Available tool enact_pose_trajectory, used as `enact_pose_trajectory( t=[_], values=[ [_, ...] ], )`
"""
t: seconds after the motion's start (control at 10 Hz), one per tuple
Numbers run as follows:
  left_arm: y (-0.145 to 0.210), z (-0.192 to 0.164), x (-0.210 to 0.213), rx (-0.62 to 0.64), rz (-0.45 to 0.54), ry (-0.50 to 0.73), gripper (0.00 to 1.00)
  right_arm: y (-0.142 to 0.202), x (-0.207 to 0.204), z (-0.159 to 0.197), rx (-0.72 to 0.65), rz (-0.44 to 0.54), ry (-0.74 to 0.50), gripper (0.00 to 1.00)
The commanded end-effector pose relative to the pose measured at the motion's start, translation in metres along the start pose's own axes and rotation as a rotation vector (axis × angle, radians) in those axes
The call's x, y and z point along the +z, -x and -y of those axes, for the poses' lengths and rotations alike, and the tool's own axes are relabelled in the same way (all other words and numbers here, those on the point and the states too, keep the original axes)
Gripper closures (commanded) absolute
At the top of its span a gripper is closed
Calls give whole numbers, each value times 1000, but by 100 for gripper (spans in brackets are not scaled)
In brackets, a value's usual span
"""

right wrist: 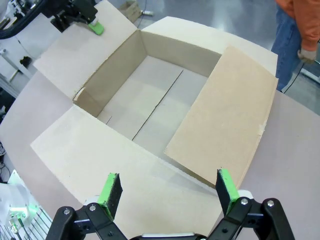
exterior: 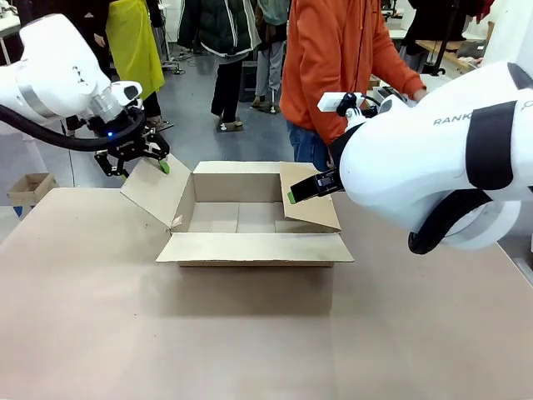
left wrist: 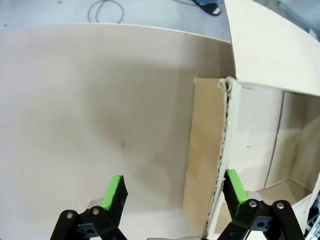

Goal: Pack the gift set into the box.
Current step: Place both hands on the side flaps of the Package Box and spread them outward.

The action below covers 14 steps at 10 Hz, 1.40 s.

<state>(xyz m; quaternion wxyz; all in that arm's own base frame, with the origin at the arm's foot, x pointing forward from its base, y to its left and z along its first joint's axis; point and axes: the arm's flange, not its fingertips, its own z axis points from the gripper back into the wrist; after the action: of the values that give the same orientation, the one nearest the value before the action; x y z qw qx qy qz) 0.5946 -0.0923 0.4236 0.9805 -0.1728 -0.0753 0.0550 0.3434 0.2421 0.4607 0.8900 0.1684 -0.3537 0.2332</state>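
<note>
In the front view the box (exterior: 250, 248) sits open in the middle of the table (exterior: 125, 333), and a person (exterior: 333, 58) in orange stands beyond it. The left gripper (exterior: 143, 160) hangs at the top edge of the raised left flap (exterior: 154, 190), while the right gripper (exterior: 298, 193) is beside the tilted right flap (exterior: 315, 200). In the left wrist view the green-padded fingers (left wrist: 114, 192) stand apart. One is over the table and the other over the box's corner, with cardboard between them; whether they touch it I cannot tell. In the right wrist view that gripper's fingers (right wrist: 226, 186) are spread wide above the box's near flap, gripping nothing.
</note>
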Motion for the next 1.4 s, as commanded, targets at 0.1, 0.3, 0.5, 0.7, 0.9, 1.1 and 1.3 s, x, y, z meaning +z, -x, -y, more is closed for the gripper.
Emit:
enact_pose_trajectory(
  t=[0.1, 0.3, 0.5, 0.7, 0.9, 1.1, 1.3],
  values=[
    [0, 0, 0, 0, 0, 0, 0, 0, 0, 0, 0, 0, 0, 0],
    [0, 0, 0, 0, 0, 0, 0, -78, -1, -17, 237, -292, -11, 0],
    [0, 0, 0, 0, 0, 0, 0, -115, -20, -26, 211, -461, 94, 0],
    [0, 0, 0, 0, 0, 0, 0, -70, -6, -26, 168, -342, 190, 0],
    [0, 0, 0, 0, 0, 0, 0, -96, -12, -15, 207, -411, 135, 0],
    [0, 0, 0, 0, 0, 0, 0, -113, -34, -39, 285, -388, 185, 0],
    [0, 0, 0, 0, 0, 0, 0, -159, -87, -71, 285, -482, 210, 0]
  ],
)
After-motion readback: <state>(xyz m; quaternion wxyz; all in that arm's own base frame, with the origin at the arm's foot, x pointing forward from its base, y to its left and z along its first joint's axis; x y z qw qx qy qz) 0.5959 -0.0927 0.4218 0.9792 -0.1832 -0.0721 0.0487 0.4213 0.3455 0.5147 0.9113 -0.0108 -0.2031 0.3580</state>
